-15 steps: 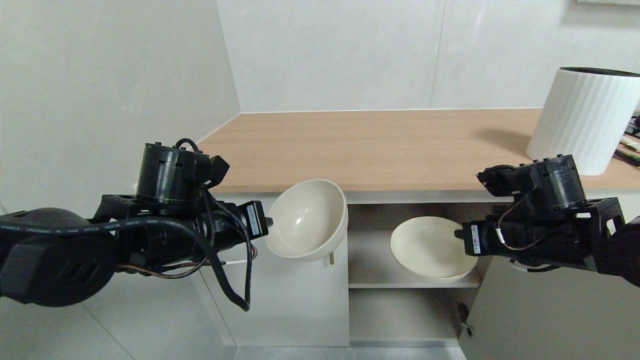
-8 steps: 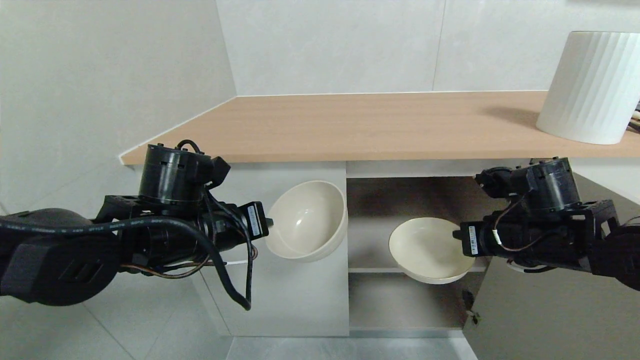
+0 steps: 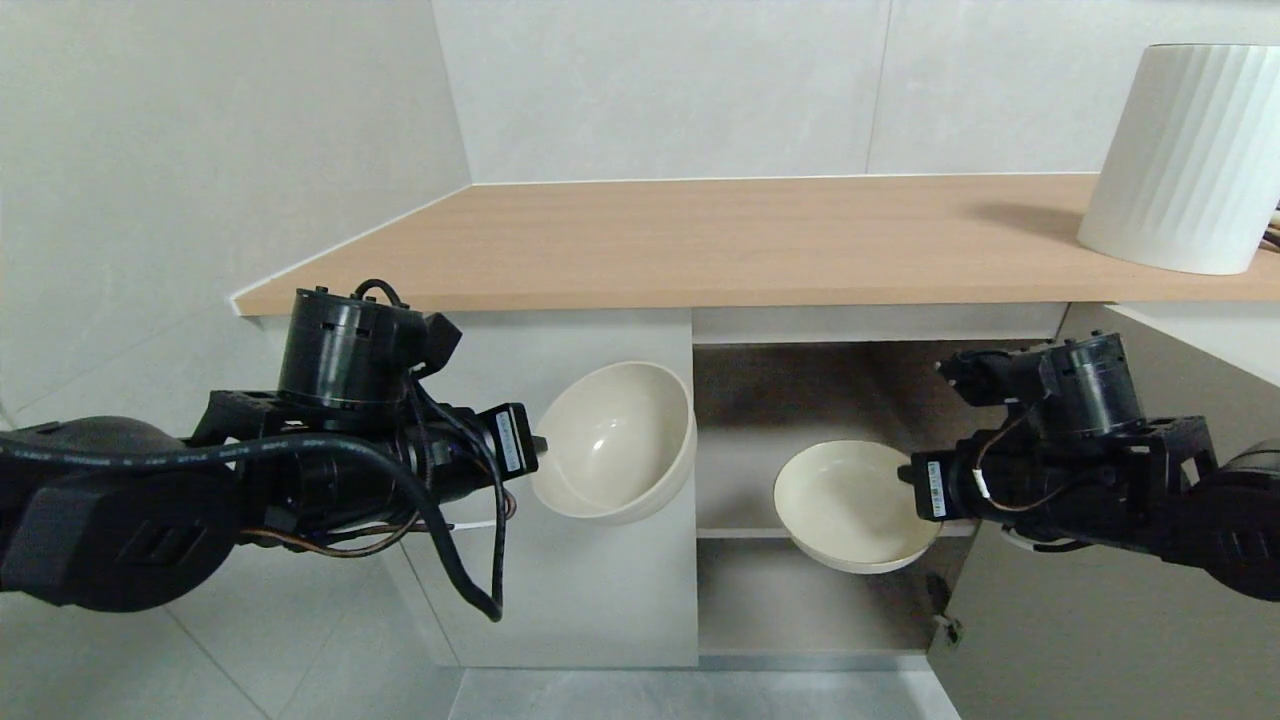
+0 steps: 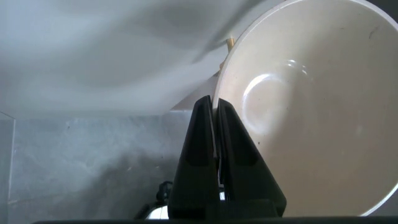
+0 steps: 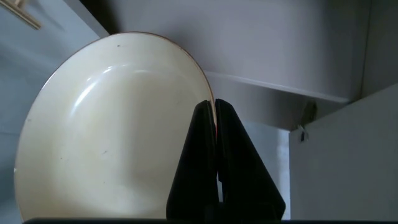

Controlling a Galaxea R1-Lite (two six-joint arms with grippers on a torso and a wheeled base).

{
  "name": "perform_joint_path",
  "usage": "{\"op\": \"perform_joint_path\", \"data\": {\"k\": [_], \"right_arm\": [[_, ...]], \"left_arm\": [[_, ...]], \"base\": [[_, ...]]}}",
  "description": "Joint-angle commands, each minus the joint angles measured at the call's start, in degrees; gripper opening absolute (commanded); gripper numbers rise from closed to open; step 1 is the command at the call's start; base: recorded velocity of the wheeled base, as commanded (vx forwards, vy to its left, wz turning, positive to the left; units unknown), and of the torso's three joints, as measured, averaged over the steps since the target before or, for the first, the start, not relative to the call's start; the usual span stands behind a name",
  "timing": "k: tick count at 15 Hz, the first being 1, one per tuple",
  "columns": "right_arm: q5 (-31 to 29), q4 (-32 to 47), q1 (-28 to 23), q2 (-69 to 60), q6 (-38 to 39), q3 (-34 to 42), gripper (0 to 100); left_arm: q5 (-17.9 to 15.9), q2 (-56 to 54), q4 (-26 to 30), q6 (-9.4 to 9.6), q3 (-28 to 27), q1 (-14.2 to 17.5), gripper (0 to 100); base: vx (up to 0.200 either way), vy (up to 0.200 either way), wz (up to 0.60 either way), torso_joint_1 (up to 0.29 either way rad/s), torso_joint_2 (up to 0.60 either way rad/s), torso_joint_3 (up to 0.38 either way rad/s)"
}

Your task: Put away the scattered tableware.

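Tiled corner; a wooden desk [image 3: 720,240] spans an open cabinet [image 3: 800,600] whose shelf [image 3: 735,500] is exposed. The left pincer [image 3: 537,443] is clamped on the rim of a deep cream bowl [image 3: 615,440], held tilted before the closed door [image 3: 600,600]. The right pincer [image 3: 908,470], at 3 o'clock of the bowl, grips the rim of a shallow cream plate [image 3: 850,500] at the shelf's front edge. Recommendation: advance the plate level, clear the shelf lip, and release only once it is seated. A ribbed white container [image 3: 1180,160] stands at 2 o'clock on the desk.

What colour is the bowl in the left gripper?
The bowl is plain cream; head view shows it best.
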Motion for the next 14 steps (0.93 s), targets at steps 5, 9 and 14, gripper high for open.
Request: {"op": "perform_joint_path", "data": {"k": [5,9,14], "right_arm": [[-6.4,-8.6,-1.0,20.8,2.8,-6.7,0],[-10.0,-9.4,-3.5,32.2,8.7,-16.5,0],[-16.2,-9.4,-5.9,42.6,9.8,-27.8,0]], "left_arm": [[0.1,-0.2,0.0,0.32,0.6,-2.3,0],[0.1,0.9,0.0,3.84,2.2,-3.7,0],[0.1,2.1,0.0,3.84,2.2,-4.2,0]], "base": [[0.0,0.0,0.0,0.0,0.0,0.0],[0.0,0.0,0.0,0.0,0.0,0.0],[0.0,0.0,0.0,0.0,0.0,0.0]]}}
